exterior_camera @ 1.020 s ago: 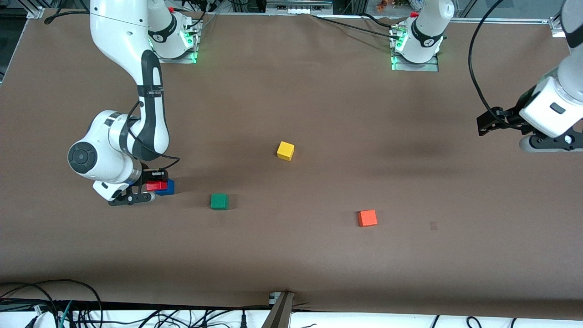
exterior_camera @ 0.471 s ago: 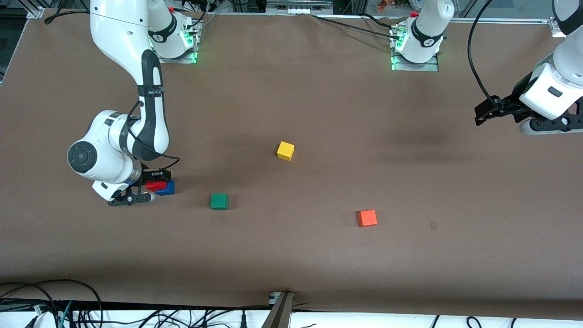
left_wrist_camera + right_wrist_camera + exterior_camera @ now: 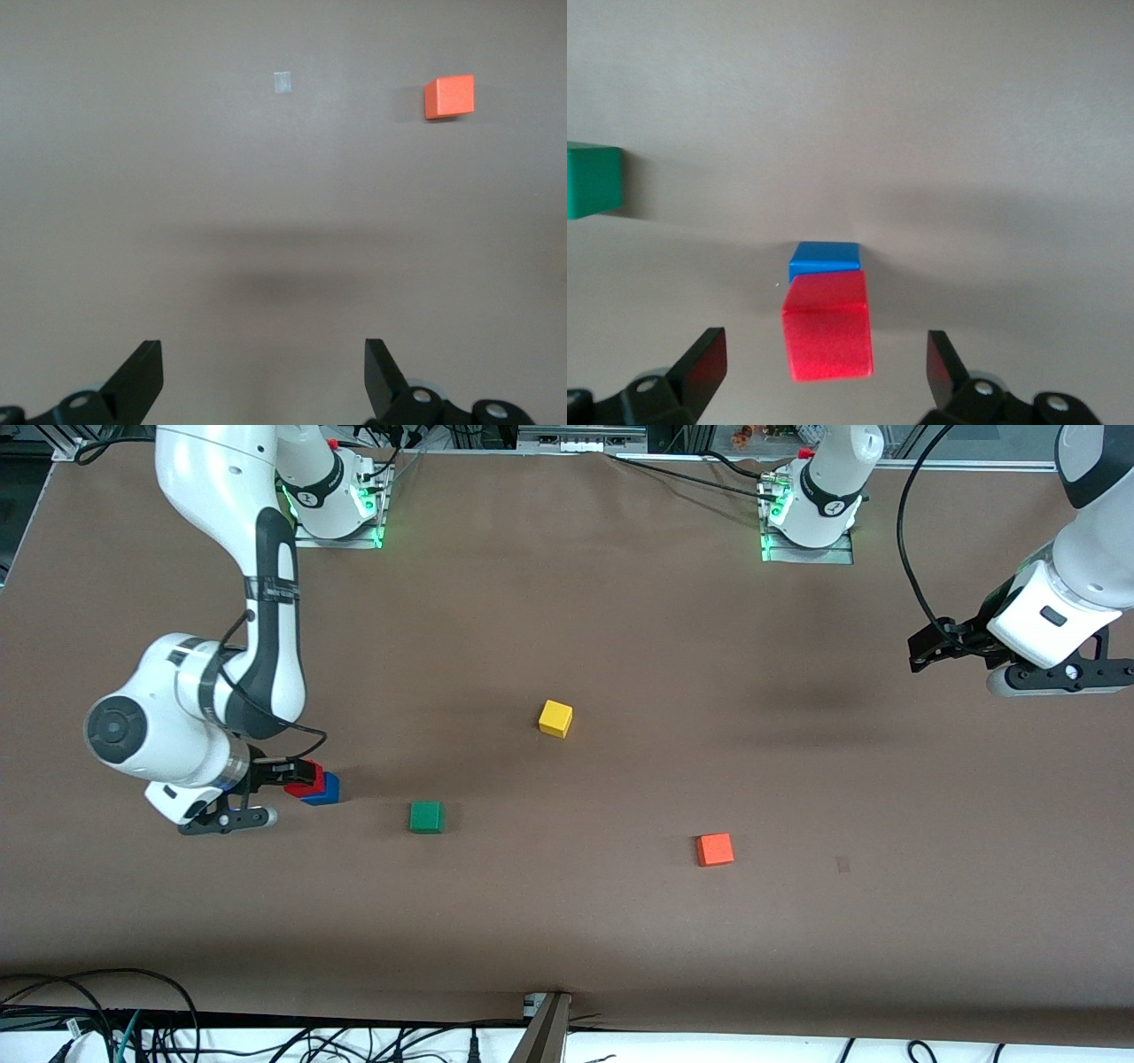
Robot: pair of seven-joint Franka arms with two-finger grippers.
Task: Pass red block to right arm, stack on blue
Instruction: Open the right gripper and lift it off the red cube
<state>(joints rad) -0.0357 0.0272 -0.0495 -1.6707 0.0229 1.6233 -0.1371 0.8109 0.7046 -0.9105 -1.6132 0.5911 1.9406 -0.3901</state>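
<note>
- The red block (image 3: 306,780) is seen resting on top of the blue block (image 3: 324,791), toward the right arm's end of the table; its faces are turned slightly out of line with the blue faces beneath. As a cube, it has no long axis.
- The right gripper (image 3: 824,367) is held just beside the stack, fingers spread wide on either side of the red block (image 3: 827,325) with clear gaps, so nothing is gripped. Only a strip of the blue block (image 3: 824,257) is shown past the red one.
- A green block (image 3: 426,817) is found near the stack, toward the table's middle; a bare strip of brown table (image 3: 567,921) lies between them.
- A yellow block (image 3: 555,718) is set farther from the front camera, and an orange block (image 3: 714,849) lies well apart toward the left arm's end.
- The left gripper (image 3: 264,376) is held over bare table near that end's edge, its fingers wide apart and empty.
- A small pale patch (image 3: 283,82) is seen on the cloth near the orange block (image 3: 448,96). No writing can be read on any block.
</note>
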